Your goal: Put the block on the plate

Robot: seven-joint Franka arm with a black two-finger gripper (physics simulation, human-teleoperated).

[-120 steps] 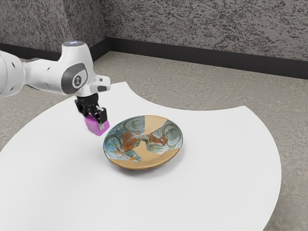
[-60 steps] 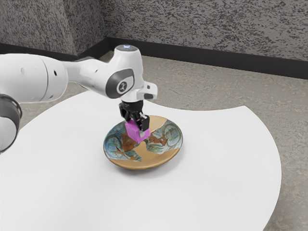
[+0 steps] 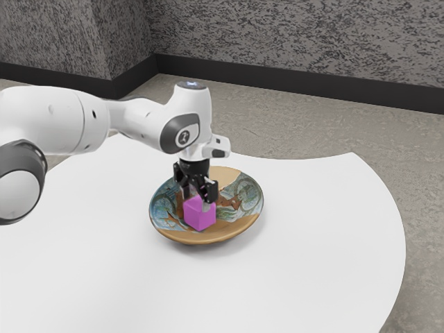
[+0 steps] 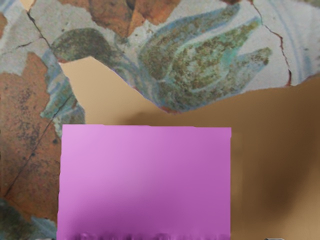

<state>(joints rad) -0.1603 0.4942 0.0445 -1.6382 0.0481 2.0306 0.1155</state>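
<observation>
In the exterior view my gripper (image 3: 197,198) is low over the plate, its fingers parted. The magenta block (image 3: 200,214) is just beneath the fingertips, within the rim of the round patterned plate (image 3: 236,229). Seen from the wrist, the block (image 4: 145,180) lies in front of the plate's tan and painted surface (image 4: 200,60), and slivers of the fingertips at the lower edge stand wider than the block. The block's underside touches the plate.
The plate stands on a white table (image 3: 312,236) with a curved edge. My arm (image 3: 69,121) reaches in from the exterior view's left, above the tabletop. A speckled wall (image 3: 298,38) rises beyond the floor.
My hand has moved from beside the plate to over it, carrying the block, then lowered. Since half a second ago the fingers have opened and the block sits lower relative to them.
</observation>
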